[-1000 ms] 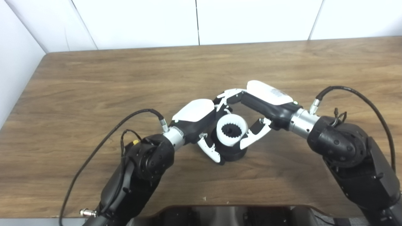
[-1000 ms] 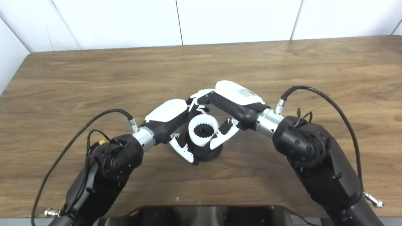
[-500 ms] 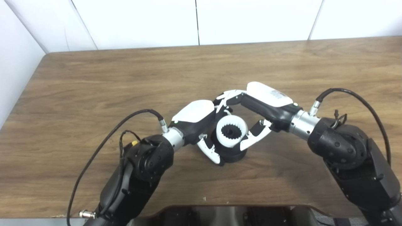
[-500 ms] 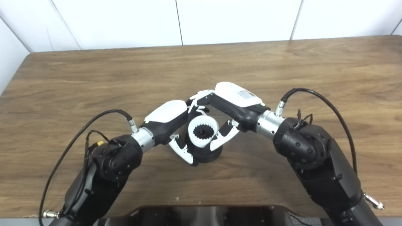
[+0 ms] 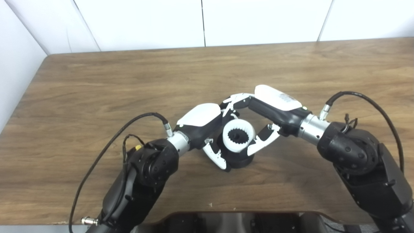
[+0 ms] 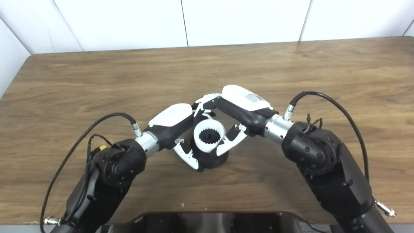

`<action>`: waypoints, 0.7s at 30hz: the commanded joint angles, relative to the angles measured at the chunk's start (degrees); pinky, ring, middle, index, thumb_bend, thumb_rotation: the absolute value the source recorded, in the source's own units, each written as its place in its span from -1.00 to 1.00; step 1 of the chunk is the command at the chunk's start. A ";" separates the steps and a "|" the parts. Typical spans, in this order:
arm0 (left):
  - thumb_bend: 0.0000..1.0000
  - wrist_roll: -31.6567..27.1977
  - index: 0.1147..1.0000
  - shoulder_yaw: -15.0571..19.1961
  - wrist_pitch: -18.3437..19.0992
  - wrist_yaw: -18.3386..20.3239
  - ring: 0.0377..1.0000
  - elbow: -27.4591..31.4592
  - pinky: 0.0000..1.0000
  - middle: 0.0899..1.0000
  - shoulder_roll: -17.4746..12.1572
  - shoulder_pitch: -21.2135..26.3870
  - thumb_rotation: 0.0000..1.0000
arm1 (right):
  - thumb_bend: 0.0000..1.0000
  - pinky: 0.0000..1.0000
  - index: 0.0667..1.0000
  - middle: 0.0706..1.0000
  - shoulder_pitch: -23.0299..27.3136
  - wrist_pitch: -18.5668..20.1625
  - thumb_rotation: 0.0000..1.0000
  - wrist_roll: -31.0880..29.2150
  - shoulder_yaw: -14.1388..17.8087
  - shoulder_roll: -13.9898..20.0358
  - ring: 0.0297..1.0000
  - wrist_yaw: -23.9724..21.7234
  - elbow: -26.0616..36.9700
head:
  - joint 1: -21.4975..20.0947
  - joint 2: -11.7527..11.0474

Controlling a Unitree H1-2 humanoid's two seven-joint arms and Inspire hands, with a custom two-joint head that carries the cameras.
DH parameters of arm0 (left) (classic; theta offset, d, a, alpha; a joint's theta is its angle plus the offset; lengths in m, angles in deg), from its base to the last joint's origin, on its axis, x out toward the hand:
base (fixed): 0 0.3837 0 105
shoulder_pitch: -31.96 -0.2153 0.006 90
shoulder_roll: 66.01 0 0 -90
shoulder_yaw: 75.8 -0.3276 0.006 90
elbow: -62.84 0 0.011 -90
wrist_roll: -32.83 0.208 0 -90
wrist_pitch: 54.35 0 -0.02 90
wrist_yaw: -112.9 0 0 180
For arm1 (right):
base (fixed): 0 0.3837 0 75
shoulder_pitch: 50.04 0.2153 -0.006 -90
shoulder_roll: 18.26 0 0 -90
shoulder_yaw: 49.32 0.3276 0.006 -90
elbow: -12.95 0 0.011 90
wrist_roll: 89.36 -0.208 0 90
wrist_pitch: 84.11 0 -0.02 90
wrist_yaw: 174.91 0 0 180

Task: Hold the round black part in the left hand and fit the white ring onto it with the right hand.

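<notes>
The round black part (image 5: 241,159) stands on the wooden table (image 5: 97,84) near the middle front. My left hand (image 5: 207,126) wraps it from the left, thumb in front, fingers behind. The white ring (image 5: 238,135), toothed inside, sits on top of the black part, whose black toothed hub shows through its hole. My right hand (image 5: 263,119) comes in from the right and is shut on the ring, thumb at its right front, fingers over its far side. In the right eye view the ring (image 6: 209,135) and black part (image 6: 213,160) show the same way.
Black cables (image 5: 365,95) loop off both forearms, one by the left wrist (image 5: 129,126) and one by the right wrist. White wall panels stand behind the table's far edge. A dark robot body part (image 5: 239,223) lies at the bottom edge.
Both hands, the ring and the black part have shifted very slightly; the right forearm sits a little lower. Both grips are unchanged.
</notes>
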 commanded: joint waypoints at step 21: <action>0.75 0.96 0.28 0.88 -0.08 -0.76 0.98 1.99 0.63 0.82 1.16 2.53 -0.64 | 0.05 0.54 -0.08 0.63 -0.39 -0.88 -0.70 0.37 -0.25 0.84 0.75 -0.87 -0.11 | 0.39 -0.05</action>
